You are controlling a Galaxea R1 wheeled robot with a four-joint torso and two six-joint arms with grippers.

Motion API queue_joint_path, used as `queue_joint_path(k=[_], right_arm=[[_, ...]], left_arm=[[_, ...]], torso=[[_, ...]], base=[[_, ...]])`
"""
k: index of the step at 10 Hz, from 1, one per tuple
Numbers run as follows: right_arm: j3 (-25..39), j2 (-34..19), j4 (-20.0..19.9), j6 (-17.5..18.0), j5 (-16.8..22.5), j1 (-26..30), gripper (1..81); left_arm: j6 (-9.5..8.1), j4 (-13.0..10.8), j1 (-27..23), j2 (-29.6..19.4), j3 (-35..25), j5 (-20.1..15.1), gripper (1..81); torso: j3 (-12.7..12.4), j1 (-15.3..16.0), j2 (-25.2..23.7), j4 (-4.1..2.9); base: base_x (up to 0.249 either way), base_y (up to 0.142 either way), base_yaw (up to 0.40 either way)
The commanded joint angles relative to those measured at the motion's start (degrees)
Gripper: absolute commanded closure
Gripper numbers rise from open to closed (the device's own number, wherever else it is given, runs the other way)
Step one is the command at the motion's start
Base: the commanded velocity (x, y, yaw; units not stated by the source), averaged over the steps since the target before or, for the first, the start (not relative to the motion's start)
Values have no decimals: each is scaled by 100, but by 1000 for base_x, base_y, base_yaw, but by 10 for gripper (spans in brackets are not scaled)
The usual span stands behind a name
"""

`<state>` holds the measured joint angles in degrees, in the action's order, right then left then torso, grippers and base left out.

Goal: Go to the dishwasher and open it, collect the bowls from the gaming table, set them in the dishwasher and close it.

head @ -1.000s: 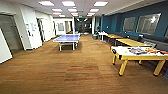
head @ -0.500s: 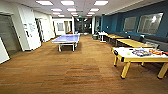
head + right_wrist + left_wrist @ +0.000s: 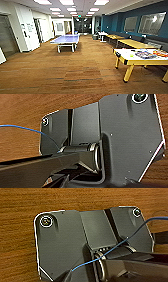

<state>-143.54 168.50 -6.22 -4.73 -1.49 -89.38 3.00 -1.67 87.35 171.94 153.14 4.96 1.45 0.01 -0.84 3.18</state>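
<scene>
Driving leg, by the look of it, with no dishwasher in sight; hard to judge from here whether bound for the appliance or for the bowls; gaming table (image 3: 130, 57) close on the right of the head view, a white-topped counter on yellow legs with a thin yellow edge, bearing colourful game boxes (image 3: 145, 54) toward its far side; bowls too small and blurred to pick out among them. Next move likely calls for a turn to the right and a short approach square to the counter's long edge, keeping clear of the dark-capped near corner and the yellow leg beneath it. Open wood-pattern floor (image 3: 75, 72) ahead, nothing lying across it; blue table-tennis table (image 3: 65, 40) well apart, up the middle of the room; yellow-topped tables (image 3: 135, 43) in a row behind the counter along the blue wall (image 3: 112, 25); white cabinets (image 3: 27, 30) along the left. Wrist views looking down at the floor past the dark plates and a thin blue cable (image 3: 140, 229); cannot tell whether either arm's jaws are released or clenched.
</scene>
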Motion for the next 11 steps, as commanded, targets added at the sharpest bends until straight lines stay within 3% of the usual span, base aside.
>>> queue_joint_path(k=[1,11], right_arm=[[-6,11,42,-28,333,267,10],[-85,46,42,-28,333,337,10]], left_arm=[[25,-26,-292,-1,-21,-267,10],[25,-44,-283,-19,-12,-268,10]], torso=[[0,0,0,0],[0,0,0,0]], base=[[274,0,0],[275,0,0]])
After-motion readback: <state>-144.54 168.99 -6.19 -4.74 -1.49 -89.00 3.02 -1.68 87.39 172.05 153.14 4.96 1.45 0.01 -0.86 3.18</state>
